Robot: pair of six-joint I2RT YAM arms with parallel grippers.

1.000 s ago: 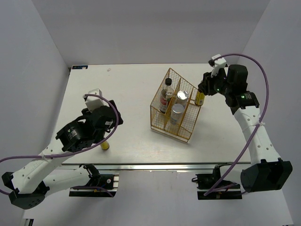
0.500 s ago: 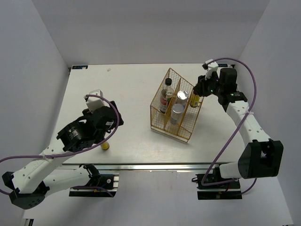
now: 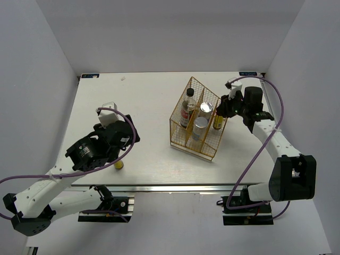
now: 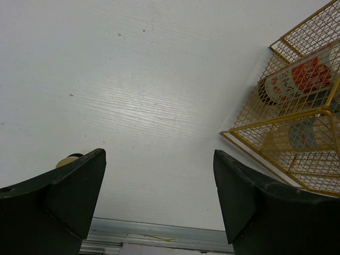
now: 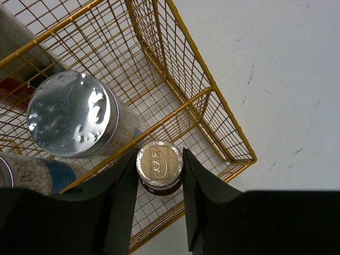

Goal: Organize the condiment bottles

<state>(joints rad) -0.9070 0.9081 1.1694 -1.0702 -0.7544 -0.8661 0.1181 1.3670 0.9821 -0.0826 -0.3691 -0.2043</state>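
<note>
My right gripper [image 5: 158, 166] is shut on the foil-topped cap of an amber-yellow bottle [image 5: 159, 162] and holds it upright inside the right compartment of the gold wire basket [image 3: 183, 139]. It also shows in the top view [image 3: 218, 121]. Two white cylinders with silver lids [image 3: 206, 108] [image 3: 200, 127] and the clear bottle with a red label [image 3: 187, 105] stand in other compartments. The second amber-yellow bottle [image 3: 119, 165] stands on the table near its front edge. My left gripper [image 4: 158, 155] is open and empty, and that bottle's cap [image 4: 70, 159] peeks out beside its left finger.
The basket's wire wall [image 5: 197, 74] runs close along the right side of the held bottle, and a divider wire [image 5: 111, 159] crosses just left of it. The table's metal front rail [image 4: 159, 234] lies right below the left gripper.
My right gripper has carried the amber bottle leftward from beside the basket into its right compartment. The left arm has hardly moved.
</note>
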